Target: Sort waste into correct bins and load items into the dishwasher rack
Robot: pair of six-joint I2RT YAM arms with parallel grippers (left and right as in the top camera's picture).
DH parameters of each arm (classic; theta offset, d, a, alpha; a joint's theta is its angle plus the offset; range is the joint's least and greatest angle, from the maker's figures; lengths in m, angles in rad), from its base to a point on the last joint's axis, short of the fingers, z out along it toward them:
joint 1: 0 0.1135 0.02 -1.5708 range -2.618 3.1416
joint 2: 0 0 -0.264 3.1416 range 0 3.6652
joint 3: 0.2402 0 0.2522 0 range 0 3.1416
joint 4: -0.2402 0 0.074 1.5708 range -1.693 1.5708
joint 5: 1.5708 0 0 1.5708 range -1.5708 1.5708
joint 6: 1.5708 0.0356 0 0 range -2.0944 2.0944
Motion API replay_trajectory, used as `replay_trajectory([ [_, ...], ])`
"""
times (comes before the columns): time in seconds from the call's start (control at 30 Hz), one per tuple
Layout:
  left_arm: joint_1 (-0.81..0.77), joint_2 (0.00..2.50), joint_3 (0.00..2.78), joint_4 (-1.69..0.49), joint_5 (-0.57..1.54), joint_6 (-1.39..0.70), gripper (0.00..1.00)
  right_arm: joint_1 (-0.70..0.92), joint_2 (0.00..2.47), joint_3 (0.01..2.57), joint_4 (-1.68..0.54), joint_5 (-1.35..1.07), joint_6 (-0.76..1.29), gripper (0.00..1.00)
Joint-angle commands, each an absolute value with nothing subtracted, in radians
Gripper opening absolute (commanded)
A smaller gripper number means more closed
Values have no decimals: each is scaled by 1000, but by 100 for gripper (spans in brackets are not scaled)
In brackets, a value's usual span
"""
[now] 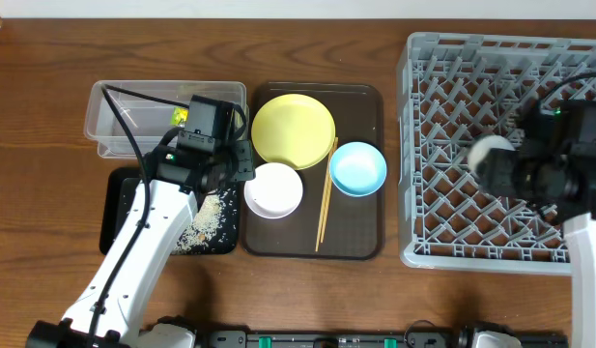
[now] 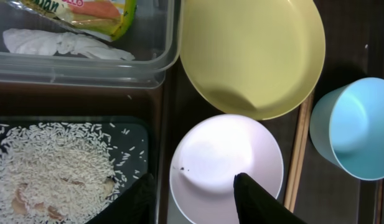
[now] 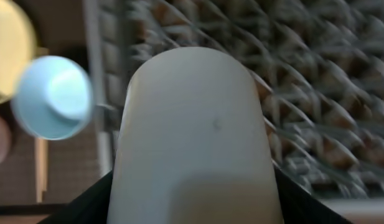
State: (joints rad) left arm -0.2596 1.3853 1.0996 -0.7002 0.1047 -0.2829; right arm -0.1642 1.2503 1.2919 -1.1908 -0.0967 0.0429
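My right gripper [image 3: 192, 208] pinches the small pale cup [image 3: 192, 124] over the dishwasher rack [image 1: 442, 222]. I'm loading, so next I should lower it in and release. My left gripper [image 2: 192, 186], jaws spread, straddles the rim of the white bowl [image 2: 226, 155], left of the rack.

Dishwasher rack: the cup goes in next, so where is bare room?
The rack is bare all round the cup held above it. The brown tray is crowded with plate, white bowl, blue bowl, chopsticks; its corner below the blue bowl, right of the chopsticks, is free, and so is the strip below the white bowl, left of them.
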Motion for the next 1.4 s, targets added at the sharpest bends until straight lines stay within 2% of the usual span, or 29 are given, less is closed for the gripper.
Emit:
replay_trajectory([
  [0.0,-257,1372,1104,-703,85,-266,44,-204,1301,1316,-1223,-19,78,1],
  [0.07,-257,1373,1104,-703,85,-266,47,-216,1333,1316,-1246,-19,93,2],
  [0.17,-257,1373,1104,-703,85,-266,48,-223,1388,1315,-1274,-17,93,6],
  [0.57,-257,1373,1104,-703,85,-266,50,-223,1589,1314,-1276,33,101,7],
  [0.73,-257,1373,1104,-703,85,-266,51,-223,1639,1312,-1276,33,101,10],
  [1.0,-257,1373,1104,-703,85,-266,52,-223,1707,1312,-1264,33,100,26],
  [1.07,-257,1373,1104,-703,85,-266,52,-223,1715,1312,-1265,33,101,22],
  [1.13,-257,1373,1104,-703,85,-266,52,-223,1715,1312,-1265,33,101,7],
  [1.17,-257,1373,1104,-703,85,-266,52,-223,1712,1313,-1264,33,101,3],
  [1.37,-257,1373,1104,-703,85,-266,55,-223,1696,1323,-1261,23,100,1],
])
